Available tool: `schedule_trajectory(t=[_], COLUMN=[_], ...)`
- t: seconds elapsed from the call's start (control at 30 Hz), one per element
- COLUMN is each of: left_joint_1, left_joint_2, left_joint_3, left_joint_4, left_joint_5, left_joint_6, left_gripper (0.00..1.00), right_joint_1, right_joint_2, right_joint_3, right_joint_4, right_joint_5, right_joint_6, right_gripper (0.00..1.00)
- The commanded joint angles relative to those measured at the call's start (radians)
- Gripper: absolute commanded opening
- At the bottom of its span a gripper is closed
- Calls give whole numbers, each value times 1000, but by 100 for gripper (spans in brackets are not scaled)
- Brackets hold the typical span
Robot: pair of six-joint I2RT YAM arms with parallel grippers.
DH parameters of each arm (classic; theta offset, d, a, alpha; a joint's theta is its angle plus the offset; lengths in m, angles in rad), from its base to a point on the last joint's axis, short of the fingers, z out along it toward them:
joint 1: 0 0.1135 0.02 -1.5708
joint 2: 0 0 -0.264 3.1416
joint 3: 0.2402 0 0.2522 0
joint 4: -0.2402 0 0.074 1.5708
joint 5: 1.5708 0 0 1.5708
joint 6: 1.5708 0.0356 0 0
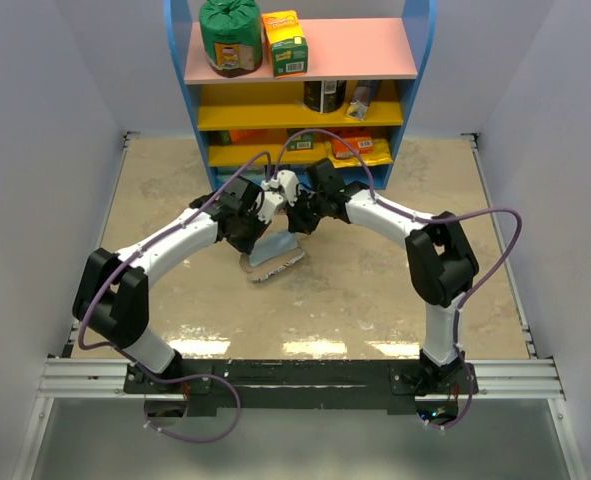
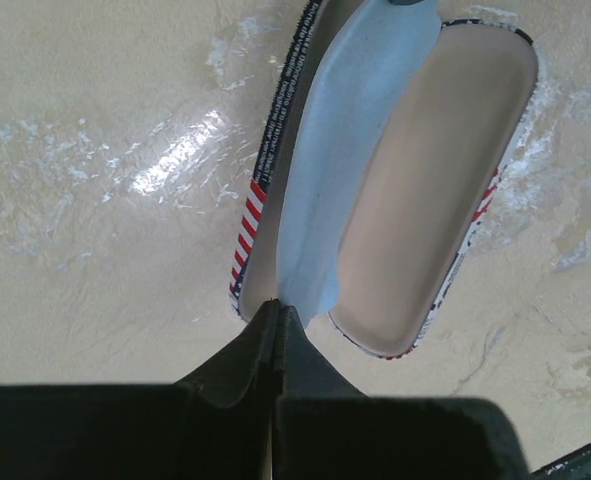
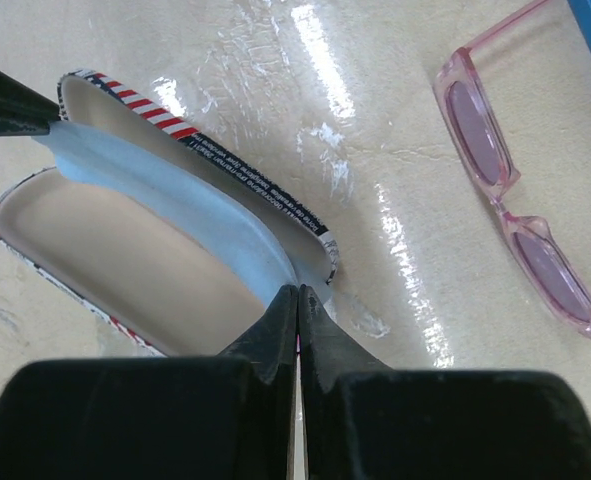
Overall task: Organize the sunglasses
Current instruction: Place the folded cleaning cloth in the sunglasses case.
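The sunglasses [image 3: 505, 190], pink frame with purple-tinted lenses, lie on the table to the right of the case in the right wrist view; in the top view the arms hide them. A flag-print case [image 2: 435, 200] lies open, beige inside. A light blue cloth [image 2: 345, 150] is stretched lengthwise above the open case. My left gripper [image 2: 278, 305] is shut on one end of the cloth. My right gripper [image 3: 298, 290] is shut on the opposite end [image 3: 175, 190]. Both grippers meet over the case [image 1: 275, 265] at mid-table.
A blue shelf unit [image 1: 300, 80] with pink and yellow boards stands at the back, holding a green bag [image 1: 231, 35], a yellow-green carton [image 1: 286, 42] and packets. White walls close both sides. The left gripper's fingertip [image 3: 5, 100] shows at the upper left of the right wrist view.
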Motion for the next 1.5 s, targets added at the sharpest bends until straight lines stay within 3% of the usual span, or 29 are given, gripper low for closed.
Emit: schedule_trajectory(t=[0.0,0.3,0.63,1.47], left_joint_1=[-52,-95,-100,-88], left_joint_2=[-26,-69,-23,71], left_joint_3=[26,19,-10,-53], left_joint_4=[-63,-94,-111,-39], left_joint_5=[179,262,313,67], left_joint_6=[150,151,121,71], left_gripper=[0,0,0,0], right_joint_1=[65,65,69,97], right_joint_2=[-85,-139,-70,59], right_joint_3=[18,6,32,117], right_joint_4=[74,40,44,108], right_joint_5=[-63,-90,-67,3], right_joint_6=[-25,-46,-33,-4], right_gripper=[0,0,0,0])
